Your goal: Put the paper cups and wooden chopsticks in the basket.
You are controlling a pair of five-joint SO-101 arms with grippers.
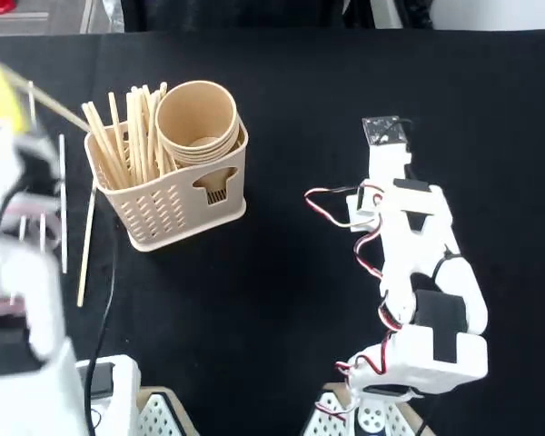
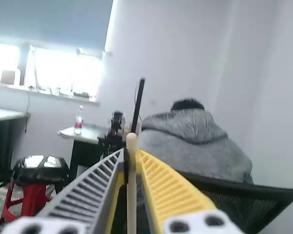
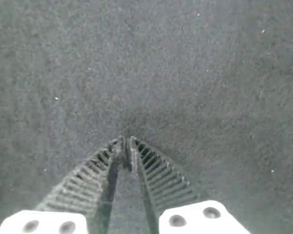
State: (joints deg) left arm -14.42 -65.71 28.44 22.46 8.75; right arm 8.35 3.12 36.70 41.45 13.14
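Two arms stand at a black worktop (image 1: 282, 91).

Item 1, basket (image 1: 177, 204): a beige slotted basket stands upright on the left half of the worktop. A stack of paper cups (image 1: 198, 118) sits in its right part, mouths up. A bundle of chopsticks (image 1: 127, 136) stands in its left part, leaning at slightly different angles, tips above the rim.

Item 2, loose chopstick (image 1: 86, 243): one lies flat on the worktop just beside the basket's left wall, running roughly front to back. Whether its far end touches the basket cannot be told.

Item 3, left gripper (image 2: 130, 153): its jaws are pinched on a held chopstick (image 2: 131, 170), which runs up between the two ribbed fingers and ends just past their tips. In the high view the yellow finger is at the far left edge, raised above the worktop, and the held chopstick (image 1: 54, 107) slants from it toward the basket's left corner, its end close to the bundle.

Item 4, right gripper (image 3: 126, 146): jaws pressed together at the tips, nothing between them, pointing down at bare worktop. In the high view the right gripper (image 1: 386, 130) is well apart from the basket, on the right half, with its arm folded behind it.
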